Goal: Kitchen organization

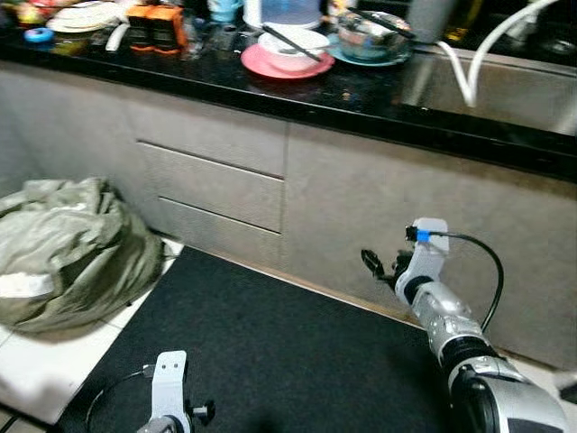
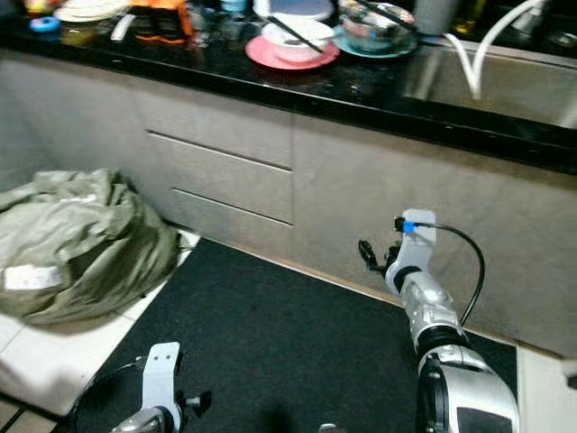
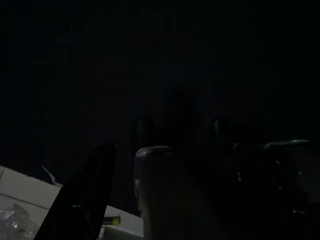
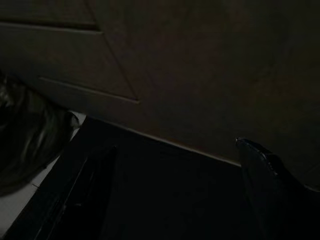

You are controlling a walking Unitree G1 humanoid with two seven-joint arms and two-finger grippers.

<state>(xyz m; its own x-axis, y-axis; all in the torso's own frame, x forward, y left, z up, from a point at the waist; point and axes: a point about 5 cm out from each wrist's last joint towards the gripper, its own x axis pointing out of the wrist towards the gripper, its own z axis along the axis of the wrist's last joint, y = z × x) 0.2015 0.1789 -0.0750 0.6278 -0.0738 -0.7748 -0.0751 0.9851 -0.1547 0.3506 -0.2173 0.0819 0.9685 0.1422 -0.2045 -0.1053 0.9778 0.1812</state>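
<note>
A black countertop (image 1: 225, 86) runs along the back and carries dishes. A white bowl (image 1: 293, 47) with chopsticks across it sits on a pink plate (image 1: 270, 68). Beside it a patterned bowl (image 1: 365, 36) rests on a teal plate. Further left are orange packets (image 1: 155, 25), a stack of plates (image 1: 83, 15) and a blue ring (image 1: 38, 34). My right gripper (image 1: 374, 263) is held low in front of the grey cabinet door (image 1: 361, 198), well below the counter. Its fingers (image 4: 270, 185) are spread wide with nothing between them. My left arm (image 1: 169, 388) hangs idle near the floor.
A steel sink (image 1: 496, 86) with a white hose (image 1: 469, 72) lies at the counter's right. Grey drawers (image 1: 212, 185) sit under the dishes. A crumpled grey-green bag (image 1: 72, 253) lies on the white tiles at left. A black mat (image 1: 270, 352) covers the floor before the cabinets.
</note>
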